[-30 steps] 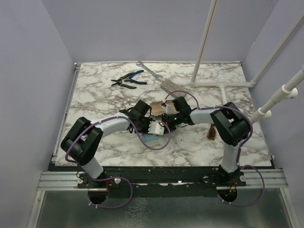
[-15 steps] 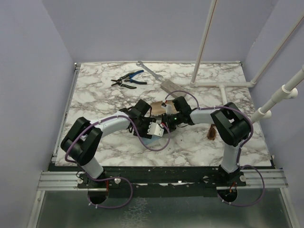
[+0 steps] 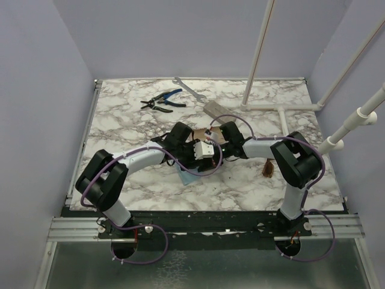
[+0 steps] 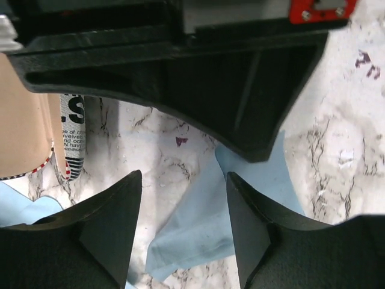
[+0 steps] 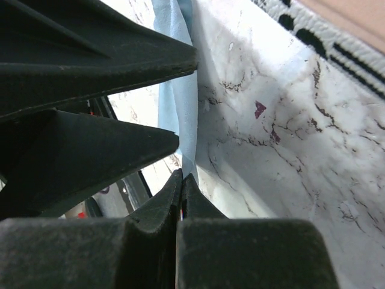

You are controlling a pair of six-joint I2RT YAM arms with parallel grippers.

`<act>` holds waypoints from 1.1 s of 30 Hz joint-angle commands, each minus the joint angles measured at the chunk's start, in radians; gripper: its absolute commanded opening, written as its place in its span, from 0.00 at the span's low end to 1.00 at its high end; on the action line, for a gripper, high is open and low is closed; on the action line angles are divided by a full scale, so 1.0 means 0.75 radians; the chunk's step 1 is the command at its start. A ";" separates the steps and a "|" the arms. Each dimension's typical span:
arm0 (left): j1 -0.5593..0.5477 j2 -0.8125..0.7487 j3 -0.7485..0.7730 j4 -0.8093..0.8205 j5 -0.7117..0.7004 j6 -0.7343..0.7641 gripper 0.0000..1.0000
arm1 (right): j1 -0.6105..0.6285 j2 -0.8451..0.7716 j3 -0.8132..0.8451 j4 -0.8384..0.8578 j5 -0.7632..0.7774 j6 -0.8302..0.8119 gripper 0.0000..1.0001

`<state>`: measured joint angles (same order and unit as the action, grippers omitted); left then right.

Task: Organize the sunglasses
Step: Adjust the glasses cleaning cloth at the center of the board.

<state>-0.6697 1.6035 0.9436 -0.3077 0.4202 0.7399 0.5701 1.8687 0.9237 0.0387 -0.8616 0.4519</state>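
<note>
Site: marble counter (image 3: 120, 123), both arms meeting at the centre of the top view.

1. Left pincer (image 4: 183, 241): released. The fingers stand apart with nothing between them, poised over the light blue cloth (image 4: 198, 223).
2. Right pincer (image 5: 181, 183): clenched, its tips together at the edge of the cloth. Whether any fabric is caught between them cannot be told.
3. Sunglasses (image 3: 267, 170): lying on the counter at the right of the frame, just beside the right arm's elbow, well apart from both pincers and untouched.
4. Other items: a tan printed box (image 4: 21, 120) near the pincers; a grey case (image 3: 215, 110) above centre; blue-handled pliers (image 3: 163, 100) and a wrench (image 3: 188, 88) at the upper left.
</note>
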 commanded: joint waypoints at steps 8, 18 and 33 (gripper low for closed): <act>-0.013 0.010 -0.152 0.348 -0.004 -0.218 0.59 | 0.001 -0.042 -0.040 0.077 -0.091 0.098 0.01; -0.012 -0.004 -0.192 0.437 -0.321 -0.149 0.52 | 0.000 -0.075 -0.059 0.026 -0.074 0.057 0.01; -0.001 -0.021 -0.145 0.182 -0.299 0.087 0.45 | -0.011 -0.073 -0.070 0.015 -0.066 0.034 0.01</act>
<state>-0.6762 1.6043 0.8093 -0.0616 0.1421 0.7303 0.5686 1.8297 0.8829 0.0715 -0.8993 0.4961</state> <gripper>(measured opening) 0.475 0.006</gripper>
